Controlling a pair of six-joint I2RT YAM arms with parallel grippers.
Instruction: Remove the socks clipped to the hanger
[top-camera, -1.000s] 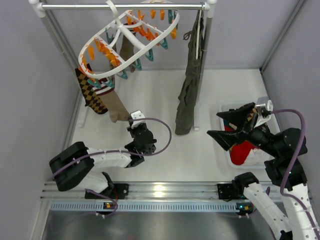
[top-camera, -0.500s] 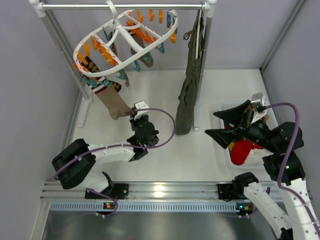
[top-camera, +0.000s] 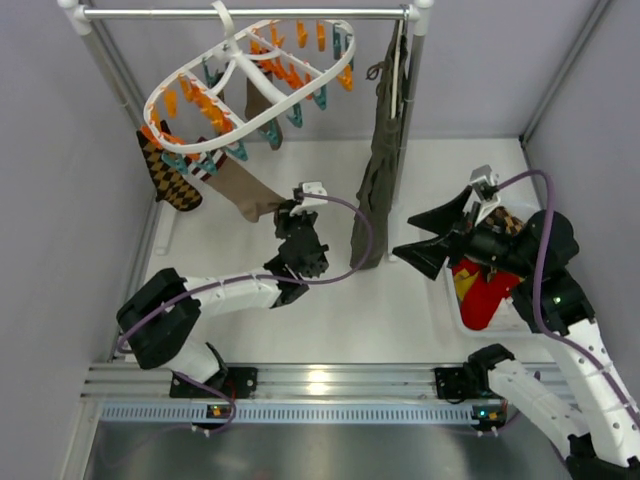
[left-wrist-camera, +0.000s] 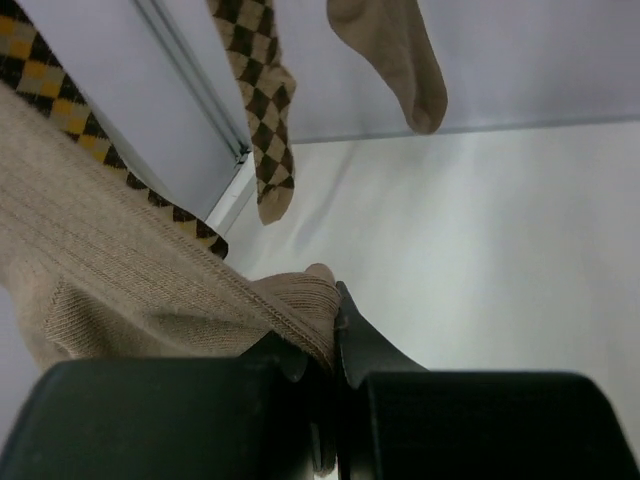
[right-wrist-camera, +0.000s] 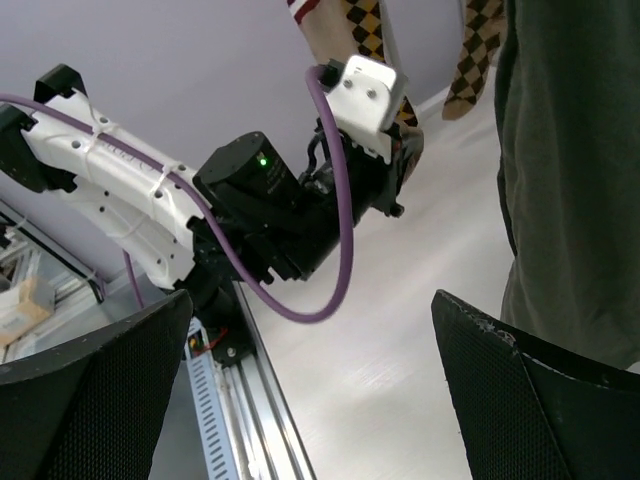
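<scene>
The left gripper (top-camera: 289, 212) is clamped on the toe of a tan sock (top-camera: 243, 190); the wrist view shows ribbed fabric pinched between its dark fingers. The sock's cuff is clipped at the near-left rim of the hanger (top-camera: 238, 68), and the sock stretches slantwise between clip and gripper, above the tabletop (top-camera: 400, 320). An argyle sock (top-camera: 165, 178) hangs from the hanger's left end. The right gripper (top-camera: 432, 238) is spread wide and empty, near the olive garment (top-camera: 378, 170) and well apart from the hanger, so nothing braces the frame. The likely trouble is that a sideways pull tips or slides the hanger on the rail (top-camera: 300, 14) instead of opening the clip, perhaps unhooking it. With only the toe gripped, the fabric may also slip free before the clip gives
</scene>
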